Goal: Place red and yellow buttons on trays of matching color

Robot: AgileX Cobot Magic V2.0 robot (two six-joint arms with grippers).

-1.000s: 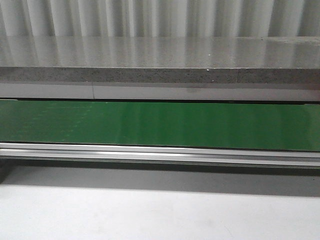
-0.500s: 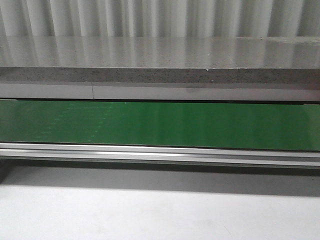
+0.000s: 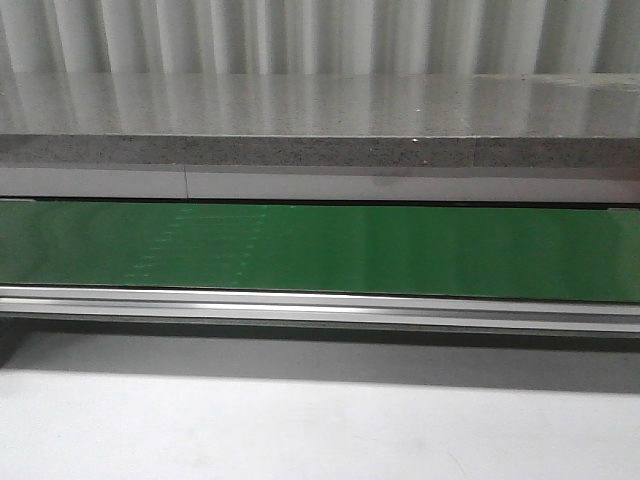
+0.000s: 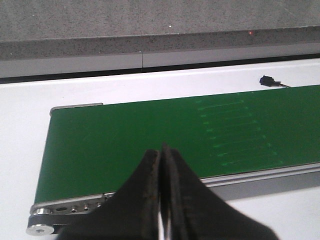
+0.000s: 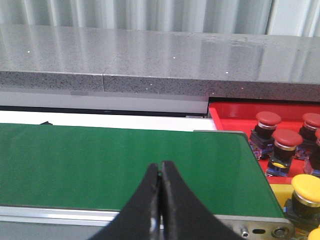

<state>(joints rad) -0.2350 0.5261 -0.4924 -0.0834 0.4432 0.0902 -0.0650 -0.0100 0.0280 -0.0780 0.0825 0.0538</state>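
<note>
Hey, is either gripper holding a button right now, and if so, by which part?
Nothing is held. The left gripper and the right gripper are both shut on nothing, above the bare green belt. Red buttons already sit on the red tray.

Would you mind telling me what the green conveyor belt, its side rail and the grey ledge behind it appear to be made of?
The green conveyor belt looks like smooth rubber or PVC: even colour with a soft sheen. Its silver side rail seems to be brushed aluminium, given the pale metallic streaks. The grey speckled ledge looks like polished granite or terrazzo, with a grainy face and a reflective top.
</note>
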